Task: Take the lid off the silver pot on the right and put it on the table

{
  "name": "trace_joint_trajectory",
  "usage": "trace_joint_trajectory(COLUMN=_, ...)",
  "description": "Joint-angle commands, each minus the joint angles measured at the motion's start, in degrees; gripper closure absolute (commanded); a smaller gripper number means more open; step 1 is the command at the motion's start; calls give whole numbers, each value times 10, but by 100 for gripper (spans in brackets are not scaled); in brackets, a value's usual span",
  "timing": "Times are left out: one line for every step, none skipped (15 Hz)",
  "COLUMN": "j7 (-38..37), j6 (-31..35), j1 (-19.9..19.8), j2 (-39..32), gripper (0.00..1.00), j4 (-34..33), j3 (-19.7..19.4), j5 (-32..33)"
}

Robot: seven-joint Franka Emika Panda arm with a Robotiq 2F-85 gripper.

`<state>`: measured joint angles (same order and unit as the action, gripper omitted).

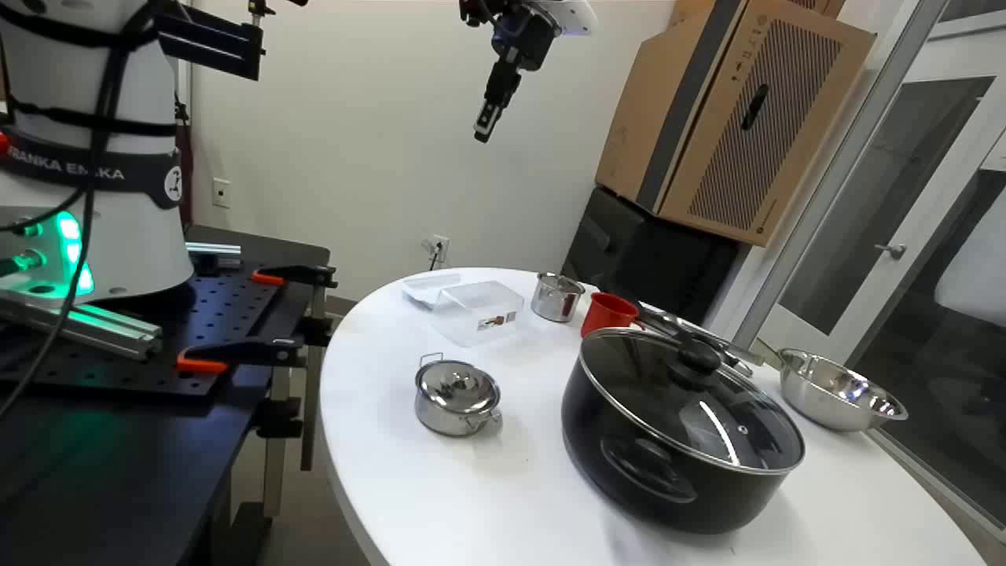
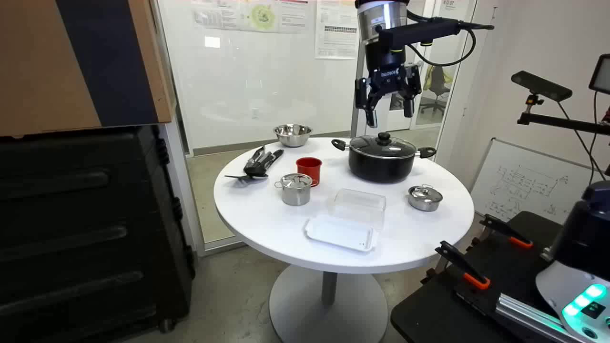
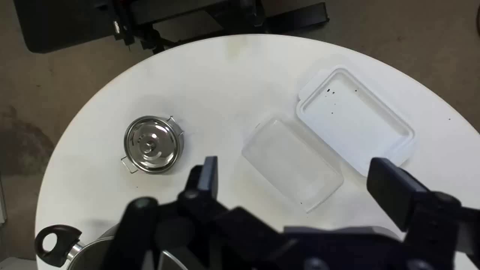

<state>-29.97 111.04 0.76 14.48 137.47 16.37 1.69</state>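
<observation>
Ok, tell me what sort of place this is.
Probably a robotics lab or office workroom: a robot base shows in both exterior views, and an exterior view also has a mounted camera and a whiteboard with handwriting and sketches.

Table (image 1: 511,487) very bright, white. Soft grey shadows on table near small pot (image 1: 450,417). Long white shine on big glass lid (image 1: 668,401) above table; small shines on little lid (image 1: 460,385) too. Clear box (image 3: 290,163) on table pale, edges hard to see. Gripper (image 3: 293,170) above table blurry, out of focus in wrist view. Floor (image 3: 45,93) around table dim there. Black cases (image 2: 86,228) beside table very dark in exterior view. Green lights (image 1: 71,228) glow, apart from table.
</observation>
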Motion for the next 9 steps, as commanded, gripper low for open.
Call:
trace_joint_trajectory(j7=-4, j6=-1, j1=17, j2=-1, gripper=0, j4=-1, j3=-17, j5=4)
trace_joint_trajectory(j7=-4, j6=-1, j1=17, j2=-1, gripper=0, j4=-1, j3=-17, j5=4)
trace_joint_trajectory(j7=-3, j6=-1, j1=17, j2=-1, gripper=0, j4=-1, j3=-17, j5=4)
trace_joint_trajectory(j7=5, j6=-1, j1=20, j2=-2, gripper=0, j4=-1, j3=-19, j5=-11)
trace_joint_trajectory(j7=24, j6=-9, j1=23, j2=-3, gripper=0, j4=-1, j3=-26, j5=-21)
trace_joint_trajectory(j7=49, j6=-8, j1=24, j2=1, gripper=0, j4=2, j3=-39, j5=-35)
trace_joint_trajectory(j7=78, j6=-12, j1=25, j2=4, gripper=0, j4=4, j3=-55, j5=-53)
trace_joint_trajectory(j7=109, j6=-15, j1=22, j2=9, gripper=0, j4=9, j3=-73, j5=-72)
trace_joint_trajectory(j7=130, j6=-15, j1=17, j2=13, gripper=0, j4=13, j3=-90, j5=-87)
